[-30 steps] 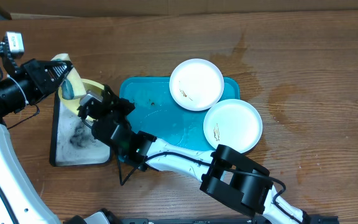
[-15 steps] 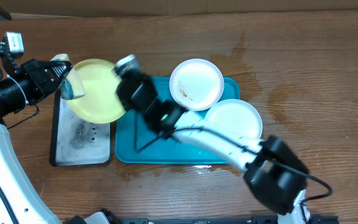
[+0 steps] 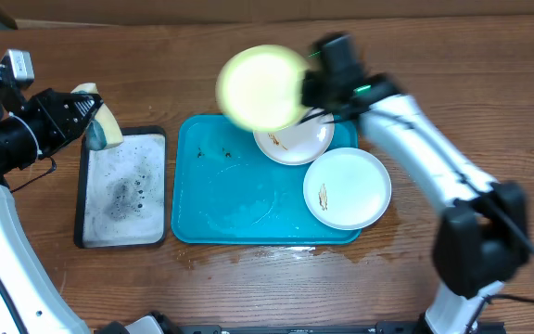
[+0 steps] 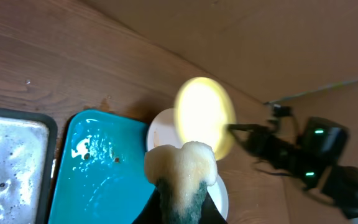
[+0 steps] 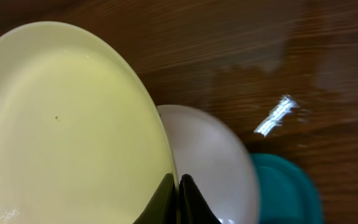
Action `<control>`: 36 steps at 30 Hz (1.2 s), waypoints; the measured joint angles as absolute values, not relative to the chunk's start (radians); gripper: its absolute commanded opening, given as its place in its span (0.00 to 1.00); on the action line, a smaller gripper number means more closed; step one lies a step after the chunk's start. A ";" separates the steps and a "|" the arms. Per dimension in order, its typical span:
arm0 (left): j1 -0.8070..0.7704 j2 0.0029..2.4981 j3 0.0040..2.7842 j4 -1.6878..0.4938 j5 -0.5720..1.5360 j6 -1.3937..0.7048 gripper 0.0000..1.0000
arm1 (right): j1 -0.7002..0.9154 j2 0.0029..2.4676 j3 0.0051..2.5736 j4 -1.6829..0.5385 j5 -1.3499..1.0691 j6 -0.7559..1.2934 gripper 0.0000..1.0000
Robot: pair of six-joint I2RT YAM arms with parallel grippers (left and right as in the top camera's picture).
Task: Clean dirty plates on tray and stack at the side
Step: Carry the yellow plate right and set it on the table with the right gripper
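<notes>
- Fingers of the right gripper (image 5: 178,186) are clenched on the rim of the yellow-green plate (image 3: 262,86).
- That plate hangs raised over the teal tray's (image 3: 221,199) far edge, partly covering a smeared white plate (image 3: 297,147).
- A second white plate (image 3: 347,188), also smeared, overhangs the tray's right rim.
- The left gripper (image 3: 86,116) clamps a soapy sponge (image 4: 180,168) by the black-rimmed tray's (image 3: 146,218) far corner.

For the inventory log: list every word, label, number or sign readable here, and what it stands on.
None: no text can be read in any view. The yellow plate, white plates, tray and sponge show no print; the right arm shows only green lights.
</notes>
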State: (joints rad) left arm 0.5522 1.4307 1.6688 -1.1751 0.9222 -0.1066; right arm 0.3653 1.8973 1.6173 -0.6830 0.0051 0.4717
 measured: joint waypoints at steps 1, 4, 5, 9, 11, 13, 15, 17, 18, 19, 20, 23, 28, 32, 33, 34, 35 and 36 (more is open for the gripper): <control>0.552 1.431 1.669 -1.175 0.919 -0.107 0.04 | 0.316 1.877 1.617 -0.715 0.003 0.473 0.04; 0.552 1.431 1.669 -1.175 0.902 -0.106 0.04 | 0.144 1.829 1.618 -0.820 -0.001 0.478 0.04; 0.552 1.431 1.669 -1.176 0.896 -0.106 0.04 | 0.091 1.822 1.618 -0.851 -0.002 0.479 0.04; 0.552 1.431 1.669 -1.176 0.868 -0.106 0.04 | -0.125 1.821 1.617 -0.946 -0.001 0.479 0.04; 0.552 1.431 1.669 -1.176 0.859 -0.106 0.04 | -0.224 1.821 1.616 -0.958 0.000 0.478 0.04; 0.552 1.431 1.669 -1.175 0.855 -0.106 0.04 | -0.321 1.821 1.609 -0.954 0.003 0.476 0.04; 0.552 1.431 1.669 -1.175 0.851 -0.106 0.04 | -0.393 1.821 1.592 -0.953 0.009 0.474 0.04; 0.552 1.431 1.669 -1.176 0.851 -0.106 0.04 | -0.451 1.821 1.559 -0.950 0.016 0.472 0.04; 0.552 1.431 1.669 -1.176 0.851 -0.106 0.04 | -0.485 1.822 1.530 -0.946 0.020 0.471 0.04; 0.552 1.431 1.669 -1.175 0.851 -0.106 0.04 | -0.498 1.823 1.510 -0.932 0.022 0.470 0.04; 0.552 1.431 1.669 -1.176 0.850 -0.106 0.04 | -0.514 1.823 1.475 -0.904 0.026 0.467 0.04; 0.552 1.431 1.669 -1.176 0.842 -0.106 0.04 | -0.524 1.824 1.399 -0.813 0.029 0.458 0.04; 0.551 1.431 1.669 -1.176 0.833 -0.106 0.04 | -0.500 1.825 1.299 -0.723 0.028 0.447 0.04; 0.550 1.431 1.669 -1.176 0.832 -0.106 0.04 | -0.471 1.826 1.253 -0.719 0.027 0.445 0.33; 0.550 1.431 1.669 -1.176 0.832 -0.106 0.04 | -0.464 1.826 1.249 -0.722 0.024 0.441 0.53; 0.550 1.431 1.669 -1.175 0.832 -0.106 0.04 | -0.461 1.826 1.249 -0.724 0.025 0.443 0.66; 0.550 1.431 1.669 -1.174 0.832 -0.106 0.04 | -0.458 1.826 1.249 -0.724 0.023 0.444 0.71; 0.550 1.431 1.669 -1.175 0.832 -0.106 0.04 | -0.458 1.826 1.249 -0.731 0.023 0.443 0.73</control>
